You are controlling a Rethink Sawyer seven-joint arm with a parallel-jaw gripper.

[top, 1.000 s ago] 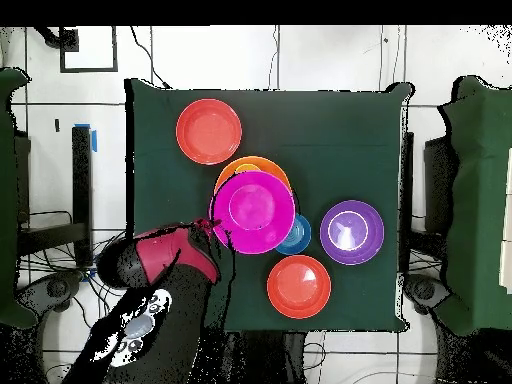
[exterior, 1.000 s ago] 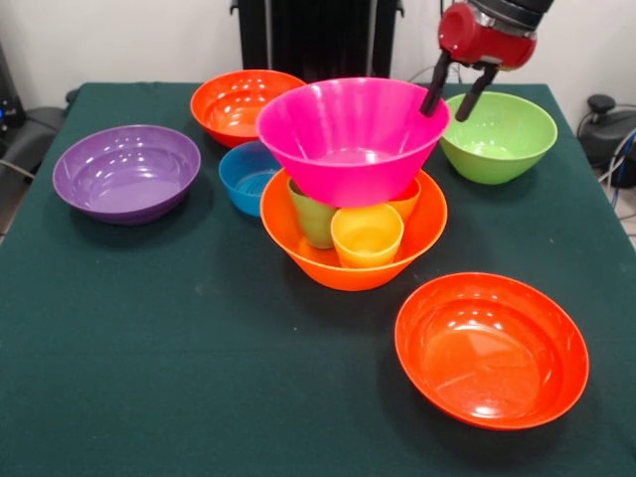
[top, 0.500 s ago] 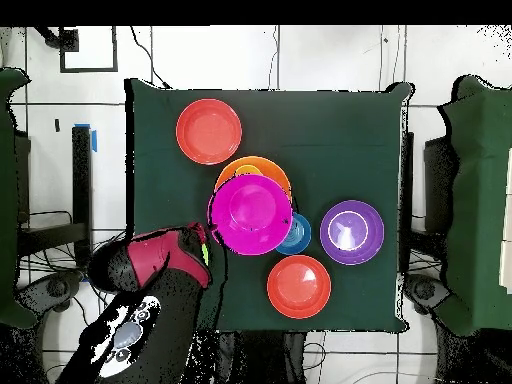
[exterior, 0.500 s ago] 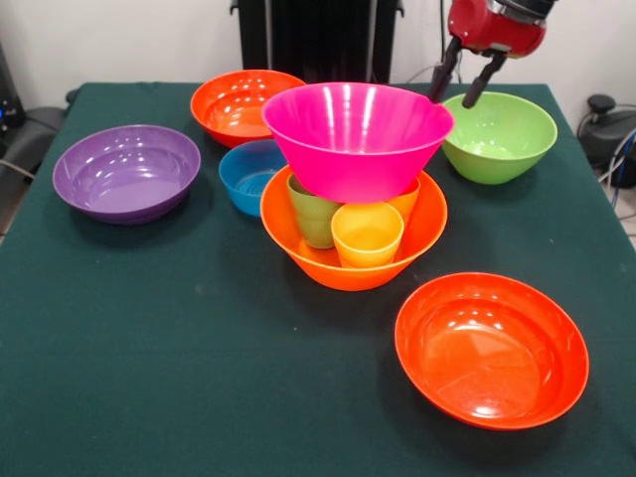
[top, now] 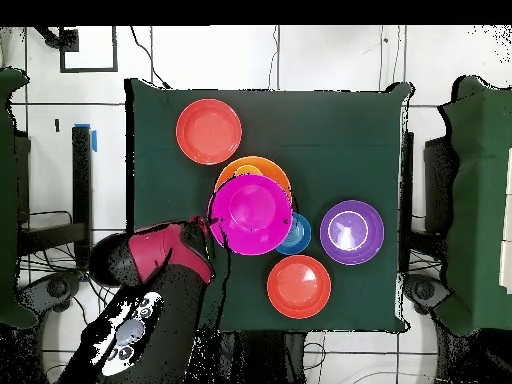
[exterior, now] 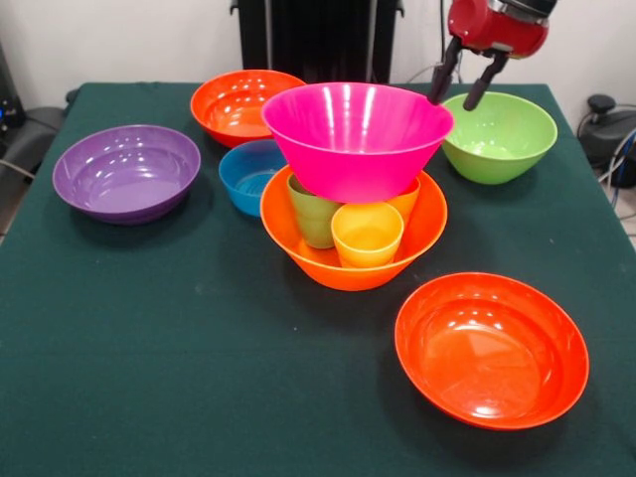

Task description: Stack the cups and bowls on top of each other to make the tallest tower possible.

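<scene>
The tower stands mid-table: a large light orange bowl [exterior: 338,270] holds a green cup [exterior: 313,214], a yellow cup [exterior: 367,234] and an orange cup [exterior: 405,199]. A large pink bowl [exterior: 348,159] rests level on those cups. My gripper [exterior: 452,101] hangs open and holds nothing, just above and behind the pink bowl's right rim, in front of the lime green bowl [exterior: 497,139]. From overhead the pink bowl [top: 250,212] covers most of the light orange bowl [top: 255,162], and the gripper [top: 207,237] sits at its lower left edge.
Loose bowls ring the tower on the dark green table: purple [exterior: 127,171] at left, small blue [exterior: 248,174] beside the tower, one red-orange [exterior: 243,104] behind, another red-orange [exterior: 491,348] at front right. Overhead, my arm hides the lime green bowl.
A second ago the gripper was at the tilted pink bowl's right rim. It has let go and risen, and the pink bowl has settled level on the cups.
</scene>
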